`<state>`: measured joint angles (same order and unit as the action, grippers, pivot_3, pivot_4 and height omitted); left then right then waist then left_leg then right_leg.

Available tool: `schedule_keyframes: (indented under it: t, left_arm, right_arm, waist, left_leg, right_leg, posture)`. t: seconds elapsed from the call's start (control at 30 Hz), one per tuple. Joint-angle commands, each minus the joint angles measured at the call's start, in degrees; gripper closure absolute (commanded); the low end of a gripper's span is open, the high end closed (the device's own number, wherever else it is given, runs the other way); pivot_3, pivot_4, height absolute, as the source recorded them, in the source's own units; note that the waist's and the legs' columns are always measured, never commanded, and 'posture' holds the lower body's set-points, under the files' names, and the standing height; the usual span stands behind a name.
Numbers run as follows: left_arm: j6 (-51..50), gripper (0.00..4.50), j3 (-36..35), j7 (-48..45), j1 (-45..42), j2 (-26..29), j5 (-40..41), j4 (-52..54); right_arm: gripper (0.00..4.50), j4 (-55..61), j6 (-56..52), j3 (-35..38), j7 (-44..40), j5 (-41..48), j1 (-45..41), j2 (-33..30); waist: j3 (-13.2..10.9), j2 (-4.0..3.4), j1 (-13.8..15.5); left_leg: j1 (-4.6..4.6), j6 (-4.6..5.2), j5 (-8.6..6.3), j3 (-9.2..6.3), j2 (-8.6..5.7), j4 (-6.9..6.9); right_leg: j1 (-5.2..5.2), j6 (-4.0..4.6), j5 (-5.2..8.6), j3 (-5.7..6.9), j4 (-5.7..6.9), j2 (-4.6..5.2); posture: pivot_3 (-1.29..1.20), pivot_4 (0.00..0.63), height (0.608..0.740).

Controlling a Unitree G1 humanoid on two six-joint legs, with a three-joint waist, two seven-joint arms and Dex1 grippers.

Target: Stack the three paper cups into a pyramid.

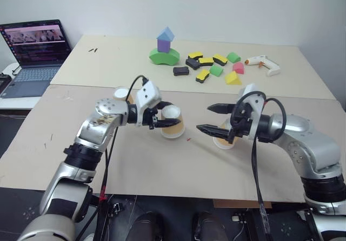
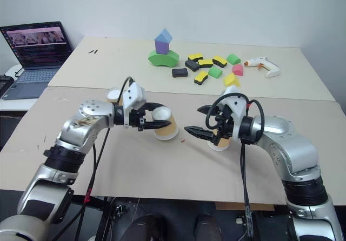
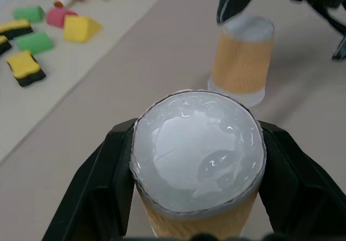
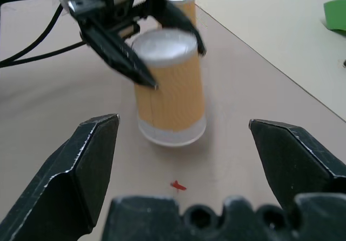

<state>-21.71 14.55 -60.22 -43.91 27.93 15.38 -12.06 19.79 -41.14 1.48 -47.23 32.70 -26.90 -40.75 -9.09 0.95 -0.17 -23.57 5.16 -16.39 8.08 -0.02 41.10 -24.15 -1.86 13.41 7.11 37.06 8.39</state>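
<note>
The left end effector point(image 1: 165, 123) is closed on a paper cup point(image 1: 173, 121), its two black fingers point(image 3: 100, 171) pressing the ribbed sides. This cup is upside down, white bottom up, and appears lifted a little above the beige surface point(image 1: 162, 165). The left arm reaches across toward the middle, with its forearm almost level.

The right end effector point(image 1: 213, 119) is open, jaws spread wide and holding nothing. It points toward the left one from the other side. Just under it, a second cup point(image 1: 224, 139) stands upside down on the surface. A third cup point(image 1: 122, 94) stands behind the left wrist.

Foam blocks point(image 1: 211, 65) lie far back.
</note>
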Motion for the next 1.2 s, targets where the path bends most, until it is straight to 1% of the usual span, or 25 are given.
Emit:
schedule_keyframes:
  t: [0.03, 0.2, 0.37, 0.6, 0.67, 0.77, 0.93, 1.0, 1.2]
  left_arm:
    - [4.5, 1.91, 2.2, 0.0, -1.5, -4.1, -3.1, -4.5]
    - [5.3, 1.91, 2.7, 0.3, -2.3, -8.6, -4.4, -6.5]
    - [6.1, 1.91, 3.1, 0.8, -2.1, -11.9, -6.3, -8.5]
    - [8.3, 1.91, 3.4, 1.1, -2.5, -14.8, -8.6, -11.9]
    - [8.5, 0.90, 2.9, 1.1, -2.5, -15.3, -8.7, -11.9]
    - [8.8, 0.03, 3.0, -0.1, -2.0, -15.0, -8.8, -10.6]
    - [8.6, 0.03, 2.9, -0.4, -1.1, -14.3, -8.5, -8.4]
    - [7.6, 0.03, 1.9, 0.3, -0.9, -13.7, -7.8, -5.9]
    - [-0.4, 0.03, -2.1, 2.8, 1.6, -8.9, -5.2, 8.6]
  right_arm:
    - [0.00, 3.8, -0.3, 3.6, 1.5, 0.9, 1.5, -0.9]
    - [0.00, 4.6, -0.7, 3.7, 2.6, 1.2, 2.1, -0.6]
    - [0.00, 4.9, -0.8, 3.6, 3.1, 1.4, 2.4, -0.4]
    - [0.00, 5.0, -1.0, 3.5, 3.4, 1.6, 2.4, -0.5]
    - [0.00, 5.0, -1.1, 3.5, 3.4, 1.6, 2.4, -0.6]
    - [0.00, 5.0, -1.1, 3.5, 3.5, 1.7, 2.3, -0.7]
    - [0.00, 4.7, -1.0, 3.3, 3.4, 1.8, 2.3, -0.8]
    - [0.00, 4.5, -0.9, 3.0, 3.3, 1.9, 2.2, -0.6]
    - [0.00, 3.2, -0.3, 2.0, 2.7, 1.7, 1.5, -0.2]
  waist:
    - [0.0, 0.00, 0.4]
    - [0.0, 0.00, 0.9]
    - [0.0, 0.00, 1.0]
    - [0.0, 0.00, 1.1]
    - [0.0, 0.00, 1.1]
    - [0.0, 0.00, 0.9]
    - [0.0, 0.00, 0.8]
    - [0.0, 0.00, 0.7]
    - [0.0, -0.01, 0.6]
  left_leg:
    - [-0.03, 0.00, 0.00, -0.03, -0.01, 0.01]
    - [-0.08, 0.00, 0.00, -0.11, 0.01, 0.19]
    - [-0.08, 0.03, 0.01, -0.15, 0.00, 0.27]
    - [-0.08, 0.05, 0.01, -0.23, 0.00, 0.37]
    - [-0.09, 0.06, 0.00, -0.25, 0.01, 0.42]
    - [-0.23, 0.08, -0.01, -0.25, 0.04, 0.51]
    - [-0.25, 0.09, -0.01, -0.25, 0.10, 0.50]
    - [-0.25, 0.09, -0.01, -0.25, 0.10, 0.51]
    - [-0.25, 0.10, -0.02, -0.27, 0.18, 0.51]
  right_leg:
    - [0.01, -0.01, 0.00, 0.03, -0.03, 0.02]
    - [0.02, -0.01, 0.00, 0.05, -0.03, 0.07]
    - [0.05, -0.02, -0.01, 0.05, 0.01, 0.11]
    - [0.11, -0.03, -0.03, 0.08, 0.03, 0.14]
    - [0.12, -0.04, -0.04, 0.08, 0.04, 0.15]
    - [0.00, -0.04, -0.08, 0.07, 0.06, 0.14]
    - [-0.04, -0.04, -0.08, 0.08, 0.06, 0.09]
    - [-0.03, -0.03, -0.08, 0.07, 0.06, 0.10]
    - [-0.04, -0.02, -0.09, 0.05, 0.05, 0.10]
  posture:
    - [0.00, 0.150, 0.705]
    - [0.00, 0.150, 0.705]
    - [0.00, 0.150, 0.705]
    - [0.00, 0.150, 0.705]
    - [0.00, 0.150, 0.705]
    - [0.00, 0.150, 0.705]
    - [0.00, 0.150, 0.705]
    - [0.00, 0.150, 0.705]
    - [0.00, 0.150, 0.705]
